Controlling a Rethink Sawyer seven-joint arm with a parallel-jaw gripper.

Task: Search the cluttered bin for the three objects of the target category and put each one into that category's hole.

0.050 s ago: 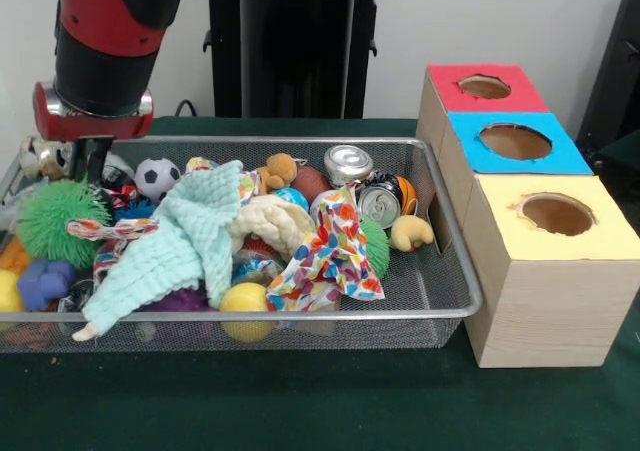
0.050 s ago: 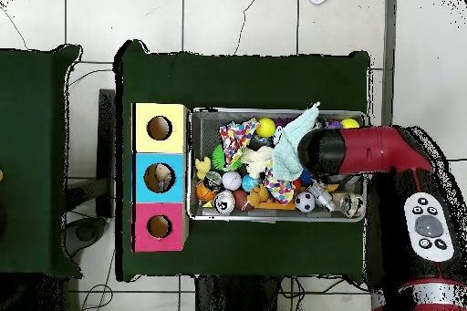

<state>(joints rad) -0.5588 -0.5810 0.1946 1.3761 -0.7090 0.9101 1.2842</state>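
While my gripper (image 1: 92, 161) dips into the bin's (image 1: 455, 271) far-left corner, fingers closed, two cans (image 1: 347, 162) lie far right beside the boxes (image 1: 545, 271); I'd descend slowly, avoiding the cloths (image 1: 185, 241).

A silver wire-mesh bin (image 1: 440, 261) on the dark green tablecloth (image 1: 300, 401) holds a pale mint waffle cloth (image 1: 185, 246), a white cloth with multicoloured spots (image 1: 335, 256), a black-and-white soccer ball (image 1: 156, 178) and a spiky green ball (image 1: 60, 221). The wooden box (image 1: 540, 291) beside it has red (image 1: 485, 89), blue (image 1: 515, 143) and yellow (image 1: 555, 216) tops.
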